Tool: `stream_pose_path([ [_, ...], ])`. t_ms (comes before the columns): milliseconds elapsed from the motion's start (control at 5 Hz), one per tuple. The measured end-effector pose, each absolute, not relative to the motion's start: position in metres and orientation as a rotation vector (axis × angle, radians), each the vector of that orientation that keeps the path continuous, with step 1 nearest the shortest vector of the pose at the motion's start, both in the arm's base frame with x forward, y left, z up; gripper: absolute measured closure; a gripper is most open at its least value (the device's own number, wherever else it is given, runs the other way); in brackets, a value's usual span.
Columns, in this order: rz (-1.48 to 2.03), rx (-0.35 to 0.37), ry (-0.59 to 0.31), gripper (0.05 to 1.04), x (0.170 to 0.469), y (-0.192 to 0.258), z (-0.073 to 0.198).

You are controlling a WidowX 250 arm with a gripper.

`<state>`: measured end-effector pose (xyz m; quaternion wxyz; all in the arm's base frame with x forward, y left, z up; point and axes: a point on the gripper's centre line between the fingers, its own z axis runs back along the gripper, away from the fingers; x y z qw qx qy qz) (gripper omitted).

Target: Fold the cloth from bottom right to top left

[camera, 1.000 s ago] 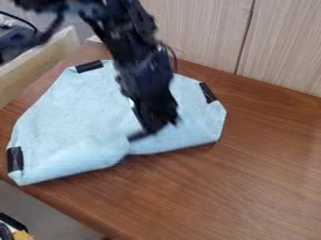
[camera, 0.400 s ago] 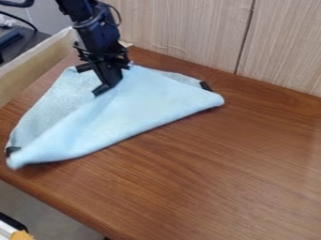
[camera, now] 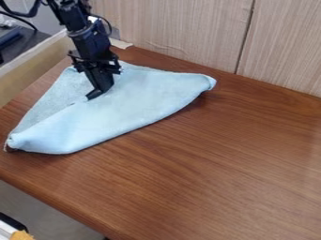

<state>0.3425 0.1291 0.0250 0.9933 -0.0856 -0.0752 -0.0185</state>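
A glossy brown wood-grain bench (camera: 219, 178) meets a pale, vertically streaked wall (camera: 182, 33) at its far edge; a dark seam (camera: 245, 35) divides the wall. A cream board (camera: 31, 68) borders the bench's far left. Grey floor (camera: 44, 208) lies below its near-left edge.

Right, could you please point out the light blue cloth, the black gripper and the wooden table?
Light blue cloth (camera: 128, 105), camera view: middle of its folded-over part.
Black gripper (camera: 99, 92), camera view: its lower end.
Wooden table (camera: 219, 164), camera view: bare tabletop.
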Motion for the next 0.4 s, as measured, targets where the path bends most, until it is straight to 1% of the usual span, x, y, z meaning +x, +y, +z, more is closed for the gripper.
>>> stream_pose_path([
  [200, -0.040, -0.145, -0.136, 0.788, 0.3413, 0.1258, 0.0214],
  [400, -0.045, -0.132, -0.120, 0.508, 0.3394, 0.1216, 0.0213],
])
